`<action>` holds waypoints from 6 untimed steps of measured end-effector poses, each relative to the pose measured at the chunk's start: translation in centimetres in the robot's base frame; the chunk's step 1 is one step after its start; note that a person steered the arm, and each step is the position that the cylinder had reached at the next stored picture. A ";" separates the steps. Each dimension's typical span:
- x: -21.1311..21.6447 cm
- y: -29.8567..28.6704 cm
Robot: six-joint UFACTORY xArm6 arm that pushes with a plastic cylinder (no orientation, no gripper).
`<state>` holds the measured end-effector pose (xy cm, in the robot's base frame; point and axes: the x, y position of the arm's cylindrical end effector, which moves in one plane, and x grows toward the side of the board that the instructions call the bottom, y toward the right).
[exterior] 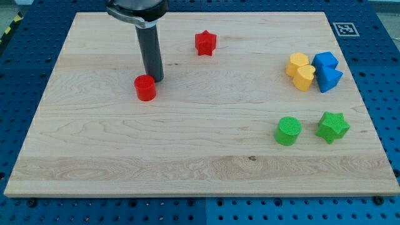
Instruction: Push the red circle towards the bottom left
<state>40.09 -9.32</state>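
The red circle (pixel 145 87) is a short red cylinder on the wooden board, left of centre in the upper half. My tip (pixel 155 79) is the lower end of the dark rod that comes down from the view's top. It stands just to the upper right of the red circle, touching or almost touching it.
A red star (pixel 205 42) lies near the top centre. At the right sit two yellow blocks (pixel 300 70) against two blue blocks (pixel 327 70). Below them are a green circle (pixel 288 131) and a green star (pixel 332 127). The board's left edge (pixel 37 106) borders a blue pegboard.
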 end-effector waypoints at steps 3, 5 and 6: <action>3.8 -1.1; 5.8 -2.8; 7.7 -3.5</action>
<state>47.77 -12.86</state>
